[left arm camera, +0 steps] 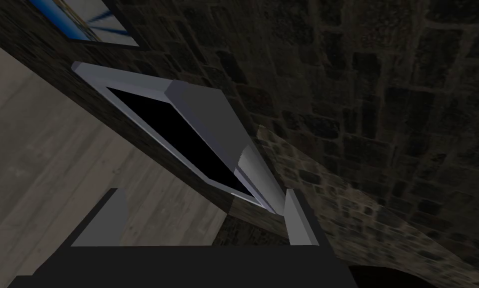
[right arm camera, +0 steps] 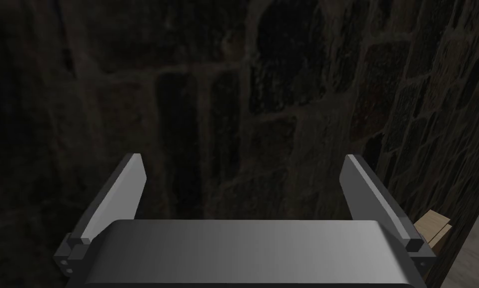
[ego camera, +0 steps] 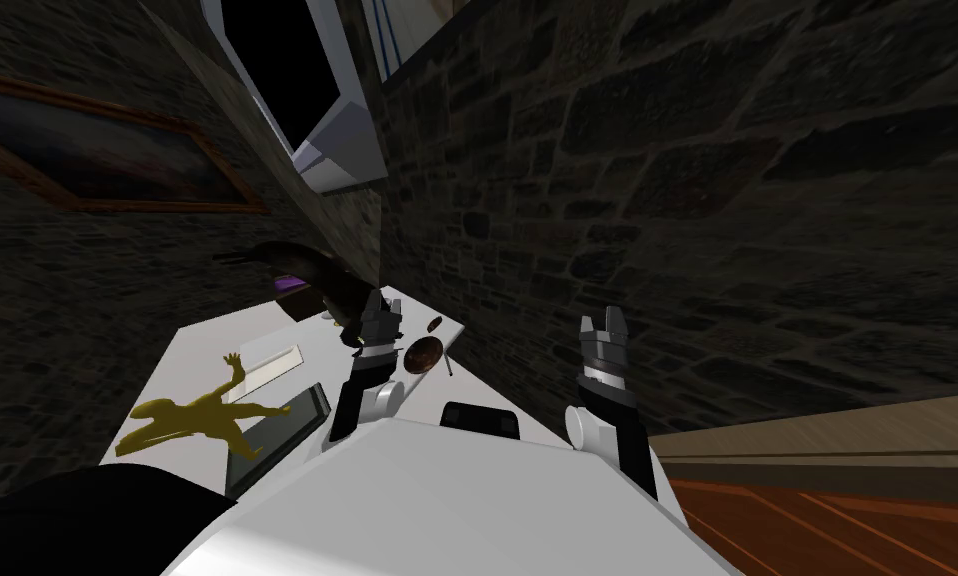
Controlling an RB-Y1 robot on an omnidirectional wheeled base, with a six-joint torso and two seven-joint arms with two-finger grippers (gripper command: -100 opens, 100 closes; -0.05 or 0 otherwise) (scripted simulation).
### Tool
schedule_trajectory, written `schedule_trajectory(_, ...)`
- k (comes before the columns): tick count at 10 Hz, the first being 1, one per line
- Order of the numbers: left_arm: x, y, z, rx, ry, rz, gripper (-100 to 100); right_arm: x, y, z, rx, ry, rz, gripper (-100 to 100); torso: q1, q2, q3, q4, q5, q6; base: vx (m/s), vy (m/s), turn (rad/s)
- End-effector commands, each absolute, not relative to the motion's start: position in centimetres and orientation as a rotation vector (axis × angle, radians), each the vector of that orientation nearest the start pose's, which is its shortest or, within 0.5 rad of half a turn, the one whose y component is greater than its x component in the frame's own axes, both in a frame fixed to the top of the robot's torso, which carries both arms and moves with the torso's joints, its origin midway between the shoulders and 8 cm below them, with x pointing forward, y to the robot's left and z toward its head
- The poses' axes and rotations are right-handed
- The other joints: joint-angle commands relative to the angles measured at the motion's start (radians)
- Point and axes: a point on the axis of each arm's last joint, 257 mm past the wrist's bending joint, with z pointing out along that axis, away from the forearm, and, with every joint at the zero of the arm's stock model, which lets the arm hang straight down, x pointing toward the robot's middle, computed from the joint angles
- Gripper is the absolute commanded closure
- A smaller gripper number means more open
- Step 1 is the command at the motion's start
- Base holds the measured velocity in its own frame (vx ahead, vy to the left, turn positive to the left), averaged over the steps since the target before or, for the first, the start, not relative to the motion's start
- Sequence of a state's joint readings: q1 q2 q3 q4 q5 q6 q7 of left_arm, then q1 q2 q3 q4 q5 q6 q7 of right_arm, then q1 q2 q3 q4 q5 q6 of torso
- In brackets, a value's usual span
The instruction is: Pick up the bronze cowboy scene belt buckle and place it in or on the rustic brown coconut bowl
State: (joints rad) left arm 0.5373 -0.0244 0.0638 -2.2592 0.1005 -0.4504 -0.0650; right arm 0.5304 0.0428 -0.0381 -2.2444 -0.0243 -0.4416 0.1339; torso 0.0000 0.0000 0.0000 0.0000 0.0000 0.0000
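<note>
One small brown buckle (ego camera: 434, 323) beside left gripper (ego camera: 383, 310), fingers apart, bowl (ego camera: 424, 355) near

Small buckle (ego camera: 434, 323) near brown bowl (ego camera: 424, 354)

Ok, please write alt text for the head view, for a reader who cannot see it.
Over a white table by a dark stone wall, the left tool hangs near a round brown bowl and a small brown oval piece; the right tool is held past the table's edge. A yellow figurine lies on the table.
</note>
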Motion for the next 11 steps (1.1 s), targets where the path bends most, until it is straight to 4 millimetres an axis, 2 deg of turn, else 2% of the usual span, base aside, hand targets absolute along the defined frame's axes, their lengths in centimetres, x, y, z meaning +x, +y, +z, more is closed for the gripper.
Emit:
schedule_trajectory(1,35.5,32.2,-1.1,-0.79,0.648,-1.21,-100,35.2,-30.7,-1.3,0.743,0.68,1.116,0,0.0,0.0,0.0,0.0,0.0,0.0,-0.021,-0.026,0.028)
schedule_trajectory(6,39.9,32.9,-3.4,-0.847,0.757,-1.231,-100,35.2,-30.7,-1.3,0.743,0.68,1.116,0,-0.004,0.003,0.002,0.001,-0.001,0.0,-0.043,-0.063,0.032)
schedule_trajectory(7,40.1,32.9,-3.6,-0.855,0.764,-1.229,-100,35.2,-30.7,-1.3,0.743,0.68,1.116,0,-0.005,0.003,0.002,0.001,-0.001,0.0,-0.024,-0.047,0.012)
schedule_trajectory(11,43.9,34.2,-5.7,-0.938,0.83,-1.232,-100,35.2,-30.7,-1.3,0.743,0.68,1.116,0,-0.003,0.002,0.001,0.0,-0.001,0.0,-0.03,-0.041,0.02)
